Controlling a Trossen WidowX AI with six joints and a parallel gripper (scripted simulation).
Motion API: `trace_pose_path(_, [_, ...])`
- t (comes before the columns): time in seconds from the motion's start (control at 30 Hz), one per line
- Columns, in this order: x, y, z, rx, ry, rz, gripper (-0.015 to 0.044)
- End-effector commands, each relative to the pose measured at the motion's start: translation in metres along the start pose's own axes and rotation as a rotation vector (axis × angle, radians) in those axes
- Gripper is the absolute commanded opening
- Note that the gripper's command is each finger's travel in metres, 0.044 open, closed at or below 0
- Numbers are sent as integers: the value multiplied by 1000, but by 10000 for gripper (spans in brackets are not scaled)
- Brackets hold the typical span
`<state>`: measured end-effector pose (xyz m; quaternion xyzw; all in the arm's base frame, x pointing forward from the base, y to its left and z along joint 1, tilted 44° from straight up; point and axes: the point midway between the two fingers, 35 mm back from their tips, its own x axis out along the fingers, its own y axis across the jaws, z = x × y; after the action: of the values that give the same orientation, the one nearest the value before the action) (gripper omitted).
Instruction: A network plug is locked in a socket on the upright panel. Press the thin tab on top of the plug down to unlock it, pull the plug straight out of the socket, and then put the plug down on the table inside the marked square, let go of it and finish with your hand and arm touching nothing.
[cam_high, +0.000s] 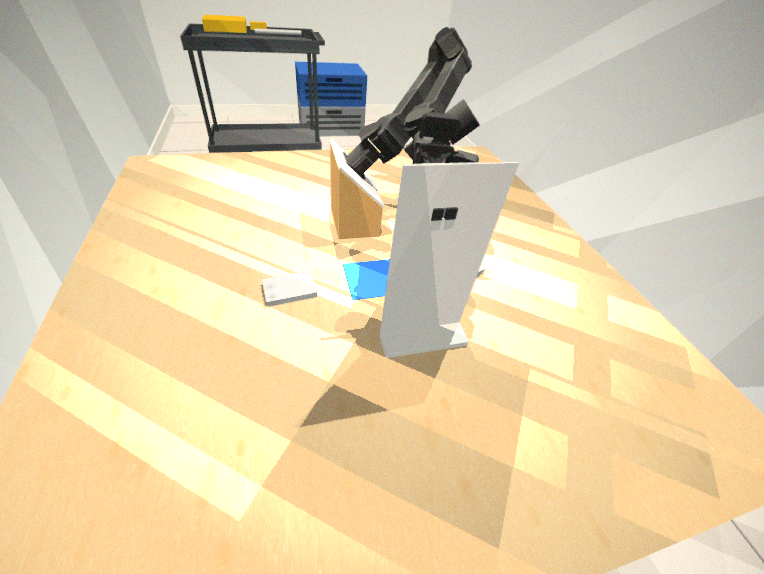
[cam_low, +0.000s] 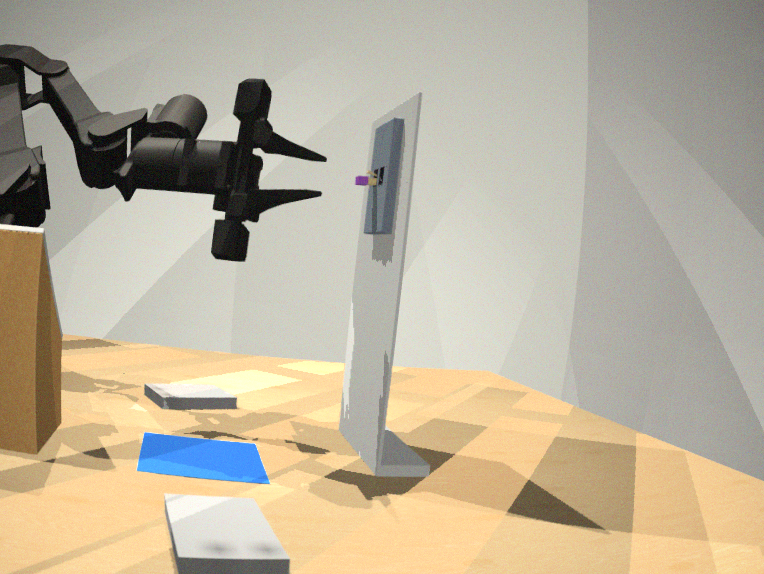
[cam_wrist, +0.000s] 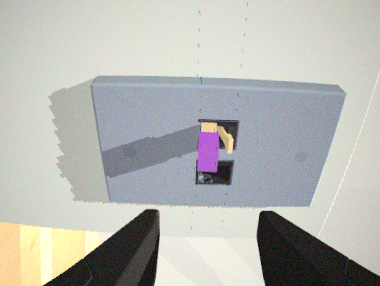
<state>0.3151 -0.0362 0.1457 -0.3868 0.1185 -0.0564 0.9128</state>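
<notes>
The purple plug (cam_low: 361, 180) (cam_wrist: 207, 151) sits in the socket of a grey plate (cam_low: 386, 209) (cam_wrist: 286, 126) high on the white upright panel (cam_high: 444, 265) (cam_low: 373, 333) (cam_wrist: 199, 13). A thin tan tab (cam_wrist: 227, 139) sticks up at the plug's top. My gripper (cam_low: 321, 177) (cam_wrist: 209, 223) is partly open and empty. It points level at the plug from a short gap away, with one finger above and one below the plug's height. In the top view the panel hides the fingers. The blue marked square (cam_high: 368, 277) (cam_low: 200, 457) lies on the table at the panel's foot.
A wooden wedge block (cam_high: 353, 203) (cam_low: 24, 345) stands under the arm. Flat grey slabs (cam_high: 288, 288) (cam_low: 190, 395) (cam_low: 225, 536) lie near the square. A black cart (cam_high: 253, 86) and a blue drawer unit (cam_high: 333, 86) stand beyond the table.
</notes>
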Motion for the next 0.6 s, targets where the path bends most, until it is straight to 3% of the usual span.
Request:
trace_pose_path(0.0, [5,-3,4,-4,-4,-8,156])
trace_pose_path(0.57, [21,-4,9,0,-4,-11,156])
